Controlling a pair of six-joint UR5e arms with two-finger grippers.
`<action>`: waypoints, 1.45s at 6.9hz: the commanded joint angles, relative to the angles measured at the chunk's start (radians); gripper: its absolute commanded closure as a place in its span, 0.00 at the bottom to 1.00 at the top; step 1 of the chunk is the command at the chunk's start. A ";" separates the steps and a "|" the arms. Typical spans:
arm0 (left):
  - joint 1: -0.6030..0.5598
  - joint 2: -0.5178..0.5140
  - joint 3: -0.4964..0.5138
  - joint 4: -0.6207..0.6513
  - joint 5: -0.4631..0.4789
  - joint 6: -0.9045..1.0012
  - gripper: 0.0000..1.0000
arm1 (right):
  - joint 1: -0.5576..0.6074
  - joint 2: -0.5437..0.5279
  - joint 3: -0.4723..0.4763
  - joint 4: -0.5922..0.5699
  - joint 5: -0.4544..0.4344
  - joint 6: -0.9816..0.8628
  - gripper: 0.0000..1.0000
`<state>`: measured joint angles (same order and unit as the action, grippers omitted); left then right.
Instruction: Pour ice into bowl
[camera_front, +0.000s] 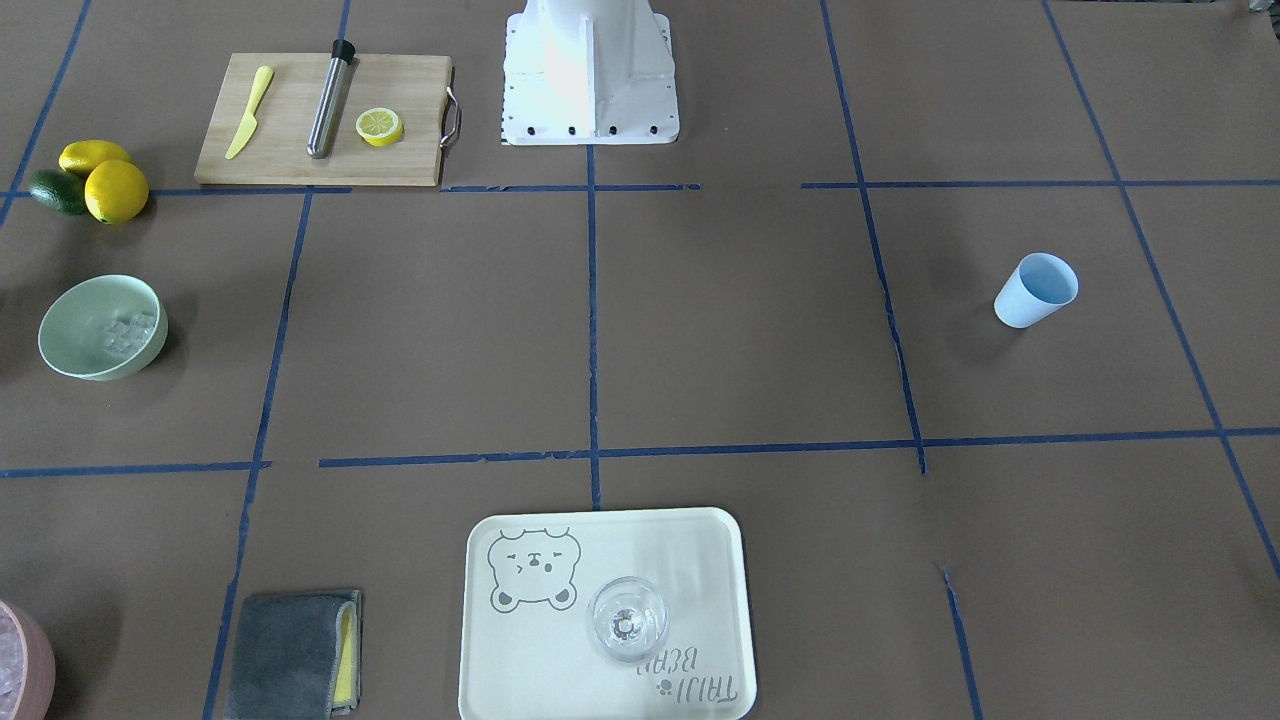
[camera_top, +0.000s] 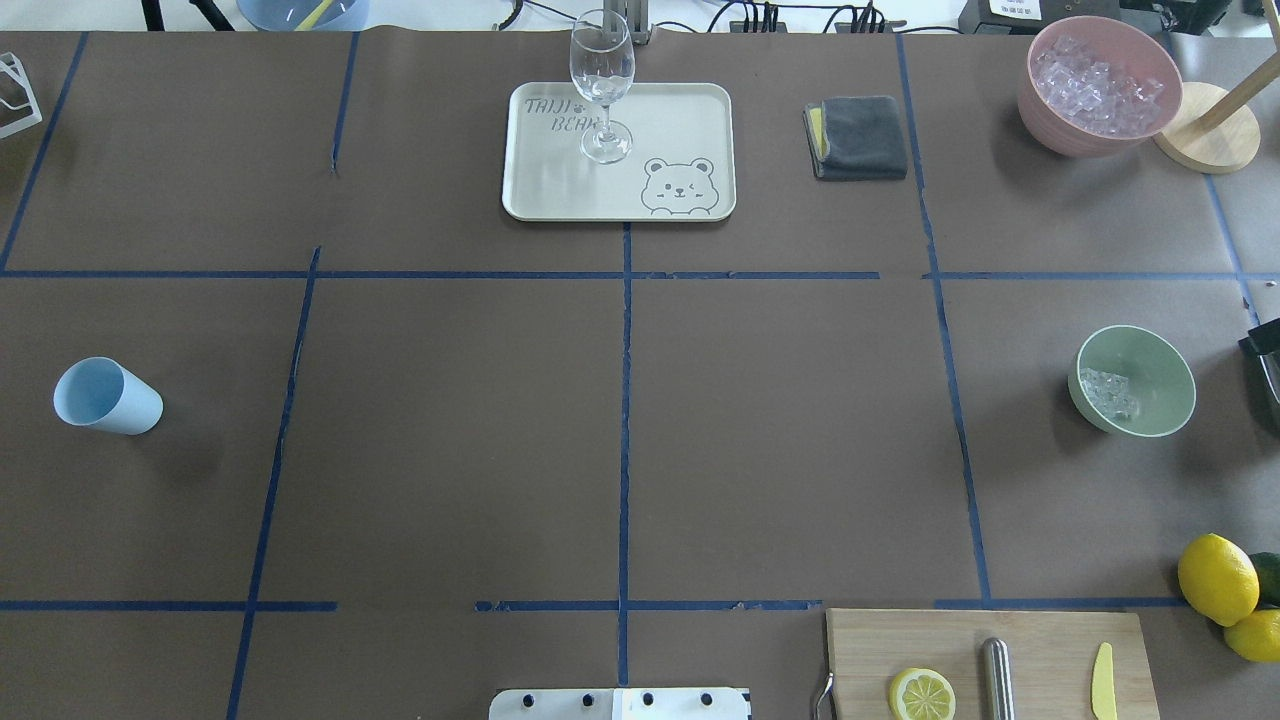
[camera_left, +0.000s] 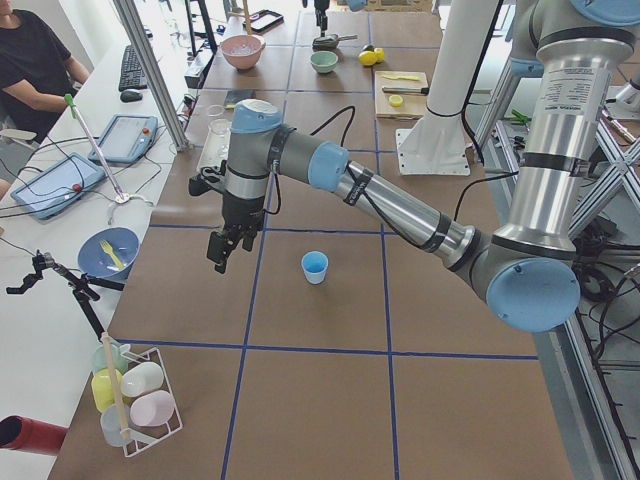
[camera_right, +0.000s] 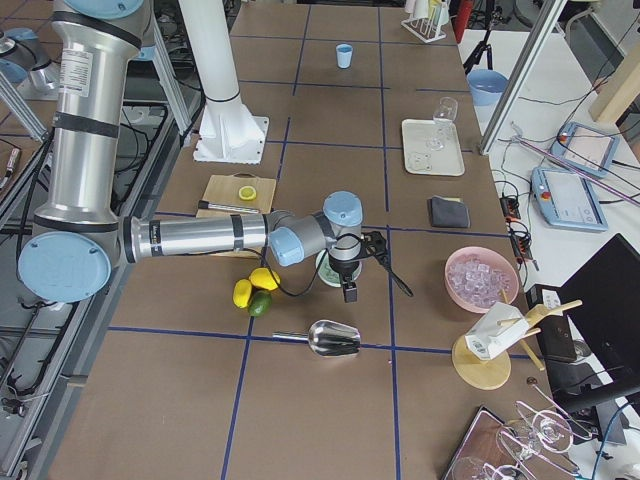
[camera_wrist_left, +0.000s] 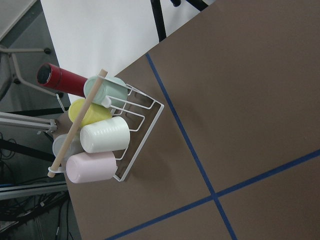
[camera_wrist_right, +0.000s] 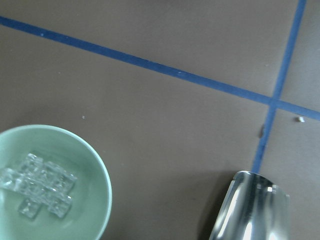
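Note:
The mint-green bowl (camera_top: 1162, 372) stands at the table's right side, and it also shows in the front view (camera_front: 72, 312) and the right wrist view (camera_wrist_right: 87, 172). The ice (camera_top: 1107, 392) lies inside it as a cluster of clear cubes (camera_wrist_right: 37, 186). The light blue cup (camera_top: 105, 397) stands upright at the left and looks empty. My left gripper (camera_left: 219, 260) hangs above the table left of the cup; it is wide open. My right gripper (camera_right: 350, 292) hovers just beside the bowl (camera_right: 325, 270); only its edge (camera_top: 1262, 345) shows overhead, state unclear.
A metal scoop (camera_right: 335, 338) lies near the bowl. A pink container of ice (camera_top: 1098, 85) stands at the far right. A tray (camera_top: 560, 190) holds a wine glass (camera_top: 602, 85). There are also a grey cloth (camera_top: 858, 137), a cutting board (camera_front: 290, 150), lemons (camera_top: 1217, 578) and a cup rack (camera_wrist_left: 107, 145).

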<state>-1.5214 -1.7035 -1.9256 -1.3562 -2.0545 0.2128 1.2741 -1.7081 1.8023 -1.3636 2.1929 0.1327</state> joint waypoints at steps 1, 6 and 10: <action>-0.052 0.092 0.078 0.028 -0.200 0.014 0.00 | 0.149 0.036 0.019 -0.207 0.093 -0.224 0.00; -0.054 0.163 0.158 -0.012 -0.280 0.013 0.00 | 0.235 0.010 0.006 -0.198 0.166 -0.211 0.00; -0.051 0.159 0.215 -0.038 -0.309 -0.001 0.00 | 0.290 0.010 -0.066 -0.198 0.313 -0.128 0.00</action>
<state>-1.5731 -1.5436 -1.7347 -1.3780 -2.3564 0.2160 1.5406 -1.7041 1.7707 -1.5634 2.4641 0.0003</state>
